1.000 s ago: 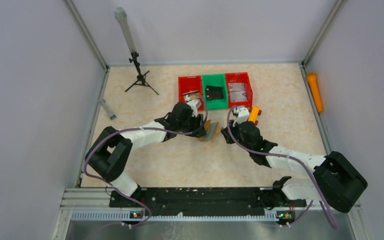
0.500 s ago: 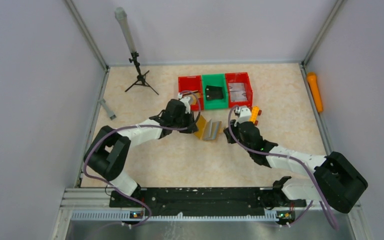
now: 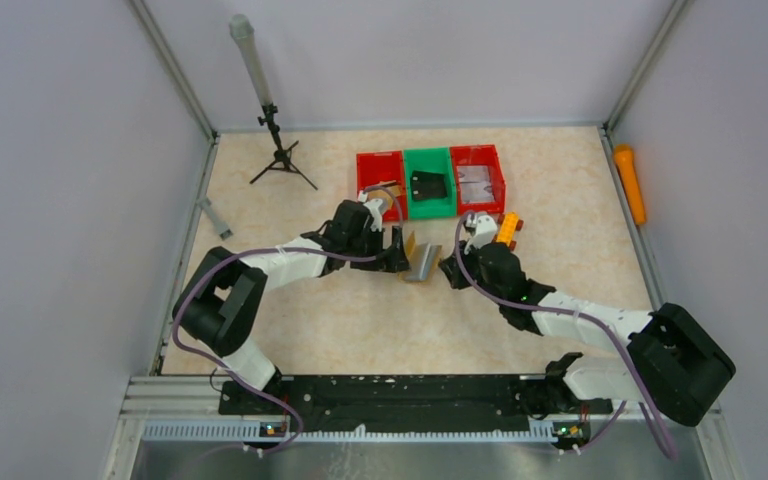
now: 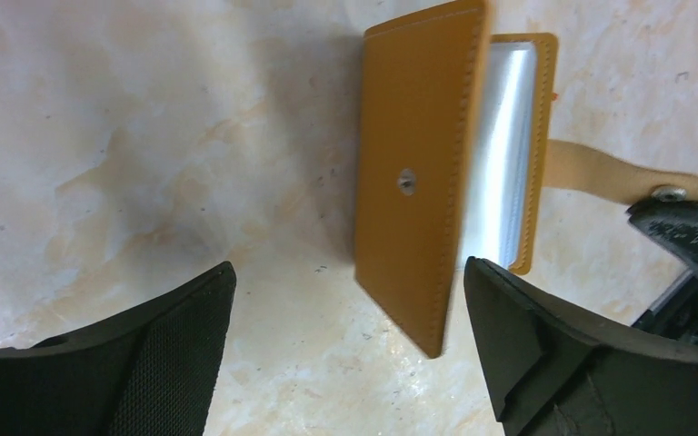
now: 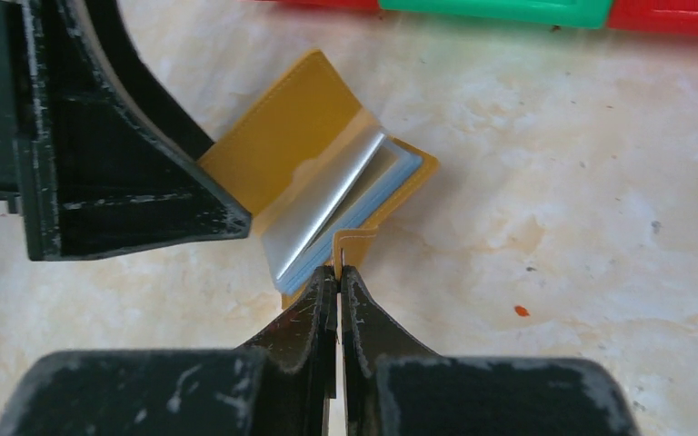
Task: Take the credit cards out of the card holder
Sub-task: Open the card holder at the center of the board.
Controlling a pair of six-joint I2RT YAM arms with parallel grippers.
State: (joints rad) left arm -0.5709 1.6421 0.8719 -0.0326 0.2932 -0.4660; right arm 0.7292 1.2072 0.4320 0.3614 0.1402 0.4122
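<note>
Between the two arms on the desk (image 3: 360, 330), just before the green bin (image 3: 428, 153), we see the card holder (image 4: 418, 182) half open, its grey sleeves (image 4: 500, 154) too shiny for us to tell whether credit cards sit inside. Our left jaws gape wide around its near corner, holding nothing, while the right jaws are pinched shut on its side tab (image 5: 353, 243). That bin holds a black object (image 3: 428, 186); what the red bins (image 3: 380, 157) hold we cannot make out.

Mustard card holder (image 4: 418, 173) (half open)
</note>
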